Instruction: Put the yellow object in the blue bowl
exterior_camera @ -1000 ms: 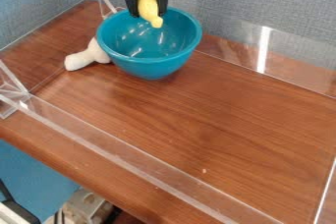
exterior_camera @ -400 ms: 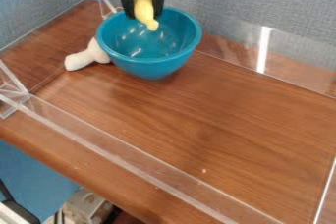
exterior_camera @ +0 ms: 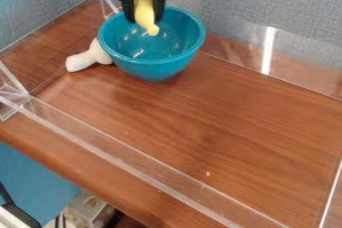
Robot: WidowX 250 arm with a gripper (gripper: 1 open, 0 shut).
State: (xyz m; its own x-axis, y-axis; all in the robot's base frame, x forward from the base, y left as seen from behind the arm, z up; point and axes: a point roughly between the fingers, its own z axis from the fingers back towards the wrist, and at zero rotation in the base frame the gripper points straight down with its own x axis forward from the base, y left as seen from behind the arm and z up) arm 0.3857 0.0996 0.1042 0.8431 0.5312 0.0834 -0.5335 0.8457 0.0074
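The teal-blue bowl (exterior_camera: 154, 47) stands on the wooden table at the back left. Above its far rim hangs my gripper (exterior_camera: 144, 2), pointing straight down and shut on the yellow object (exterior_camera: 146, 16), a small banana-shaped toy. The toy's lower end dips just inside the bowl's opening, over its far-left part. The upper end of the toy is hidden between the black fingers.
A pale beige mushroom-like piece (exterior_camera: 86, 59) lies against the bowl's left side. Clear acrylic walls (exterior_camera: 274, 52) fence the table on all sides. The brown tabletop (exterior_camera: 201, 122) stretches toward the front and right.
The gripper with the yellow object has shifted down and slightly left over the bowl; otherwise nothing has visibly changed.
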